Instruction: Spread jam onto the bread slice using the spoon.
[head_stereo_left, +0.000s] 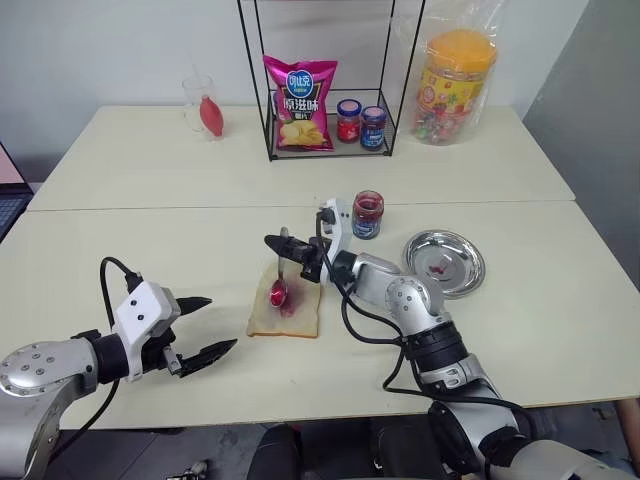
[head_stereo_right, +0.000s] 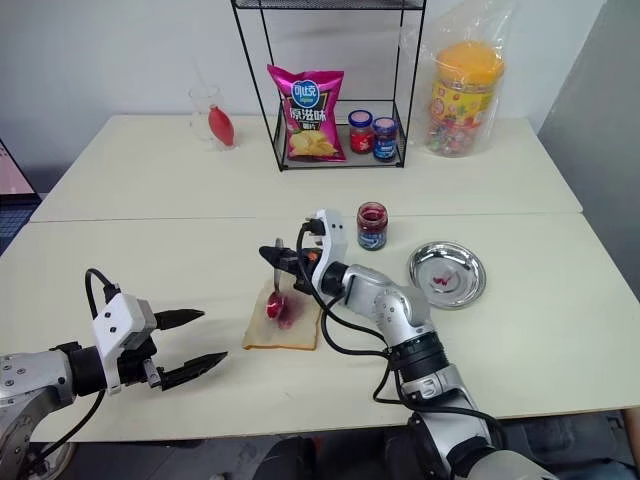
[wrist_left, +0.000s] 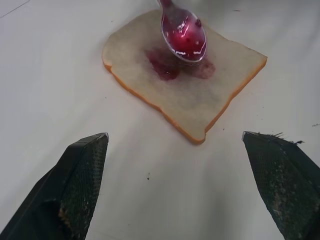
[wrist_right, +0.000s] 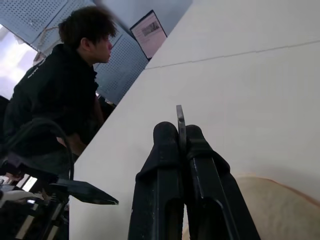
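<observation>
Bread slice (head_stereo_left: 285, 312) lies flat at counter centre, soft and easily torn. Right gripper (head_stereo_left: 283, 246), jaws pinching the stiff, slim spoon (head_stereo_left: 279, 283) by its handle tip, hangs the jam-coated bowl over it; press lightly. Left gripper (head_stereo_left: 203, 327), at the bread's 8 o'clock, has jaws spread, empty.

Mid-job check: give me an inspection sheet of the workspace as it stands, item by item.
Surface: pale table, two tops butted together.
Job's things: bread slice flat, jam smear at centre; spoon hanging bowl-down over it, jam-coated; open jam jar behind.
Clutter: steel plate; wire rack with chip bag and two lidded jars; snack tub; glass.
Grippers: left gripper open, beside bread; right gripper shut on spoon handle.
Cables: black leads along both arms.
Surroundings: seated person.
</observation>
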